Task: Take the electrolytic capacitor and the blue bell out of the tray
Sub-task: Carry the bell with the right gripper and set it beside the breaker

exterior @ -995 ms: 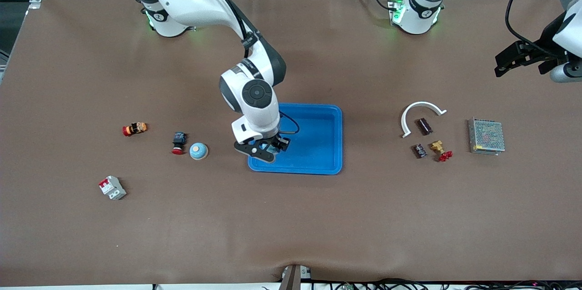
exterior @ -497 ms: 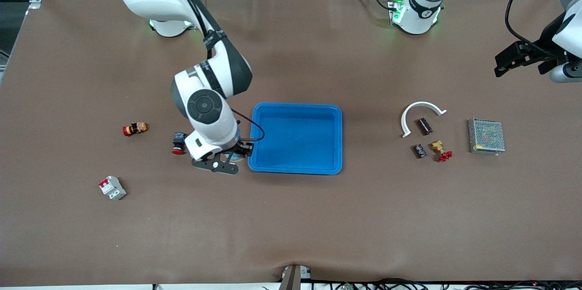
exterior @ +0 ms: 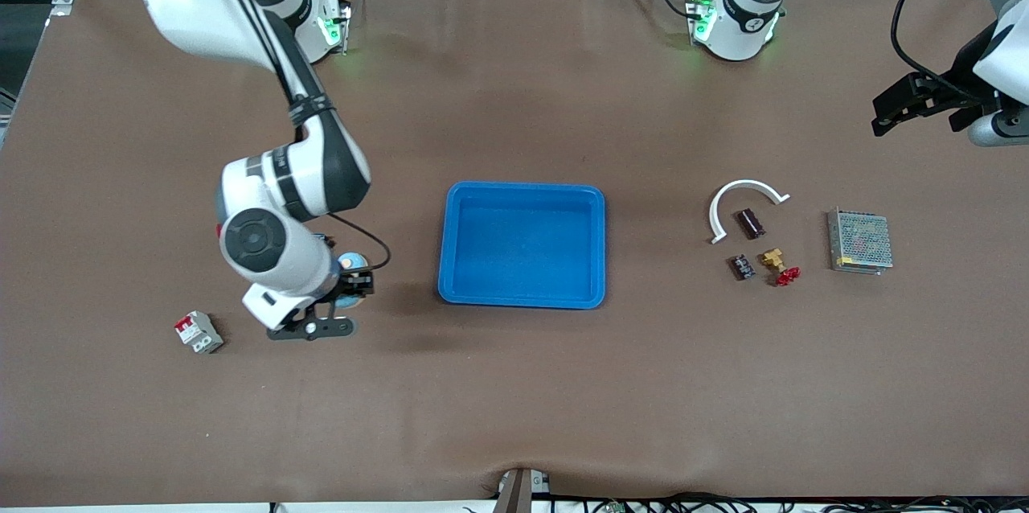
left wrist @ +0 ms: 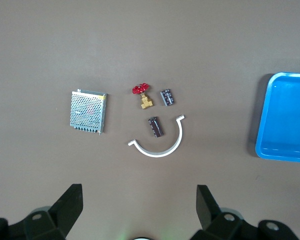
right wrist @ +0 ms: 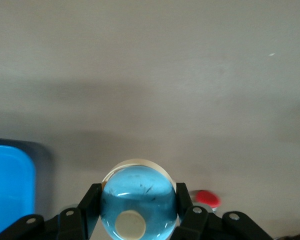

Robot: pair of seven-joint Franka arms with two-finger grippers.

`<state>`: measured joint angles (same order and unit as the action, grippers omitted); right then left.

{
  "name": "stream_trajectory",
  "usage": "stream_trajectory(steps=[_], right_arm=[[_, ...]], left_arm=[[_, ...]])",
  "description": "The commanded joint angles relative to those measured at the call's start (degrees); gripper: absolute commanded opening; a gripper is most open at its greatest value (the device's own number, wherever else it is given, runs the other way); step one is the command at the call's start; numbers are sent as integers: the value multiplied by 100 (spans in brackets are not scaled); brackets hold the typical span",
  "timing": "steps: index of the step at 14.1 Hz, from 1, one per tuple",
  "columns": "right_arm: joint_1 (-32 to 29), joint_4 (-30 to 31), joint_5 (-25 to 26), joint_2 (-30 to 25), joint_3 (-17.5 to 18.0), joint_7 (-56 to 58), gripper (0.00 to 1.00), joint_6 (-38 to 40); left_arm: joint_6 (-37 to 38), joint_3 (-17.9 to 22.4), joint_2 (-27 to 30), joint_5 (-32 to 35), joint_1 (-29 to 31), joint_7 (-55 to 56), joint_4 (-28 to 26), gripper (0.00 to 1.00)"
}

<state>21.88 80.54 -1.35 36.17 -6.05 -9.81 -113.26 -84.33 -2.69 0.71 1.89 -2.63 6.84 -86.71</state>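
Note:
The bell (exterior: 350,261) is a blue dome with a cream button on top, and it is held up over the brown table between the blue tray and the right arm's end. My right gripper (exterior: 352,285) is carrying it, well above the table. In the right wrist view the bell (right wrist: 140,187) fills the gap of my right gripper (right wrist: 137,199), with a black finger pressed against each side. Two dark capacitors (exterior: 751,223) (exterior: 741,266) lie toward the left arm's end; the left wrist view shows both capacitors (left wrist: 156,126) (left wrist: 167,96). My left gripper (exterior: 878,117) (left wrist: 138,197) waits open and empty, up over that end.
The blue tray (exterior: 522,300) stands mid-table with nothing in it. By the capacitors lie a white curved piece (exterior: 748,187), a brass valve with a red handle (exterior: 778,265) and a mesh-covered metal box (exterior: 860,241). A red-and-white breaker (exterior: 198,332) lies near the right arm. A red button cap (right wrist: 207,198) is on the table.
My right arm has swung from over the tray's corner toward its own end of the table, and its gripper is still moving, carrying the bell. The left arm has not moved.

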Motion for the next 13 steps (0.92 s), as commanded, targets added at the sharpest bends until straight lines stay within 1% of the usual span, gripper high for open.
stream_trajectory(steps=[1,3,6,9,11,13], right_arm=[[-482,93,-49,-84,113,1030,45,15],[-720,93,-181,-58,104,1655,45,-29],[-1027,137,-190,4,113,2376,45,-213],[-1238,339,-242,92,113,2904,45,-626],[-1327,471,-479,153,113,3299,45,-890],[-1432,524,-577,337,113,3581,45,-1144]], left_arm=[[13,31,69,-128,-44,46,-65,100],[4,31,61,-128,-44,37,-56,100],[4,23,60,-128,-44,37,-56,100],[-13,31,17,-128,-44,37,-48,100],[-22,31,-10,-128,-36,37,-39,100],[-22,31,-19,-128,-27,37,-39,100]])
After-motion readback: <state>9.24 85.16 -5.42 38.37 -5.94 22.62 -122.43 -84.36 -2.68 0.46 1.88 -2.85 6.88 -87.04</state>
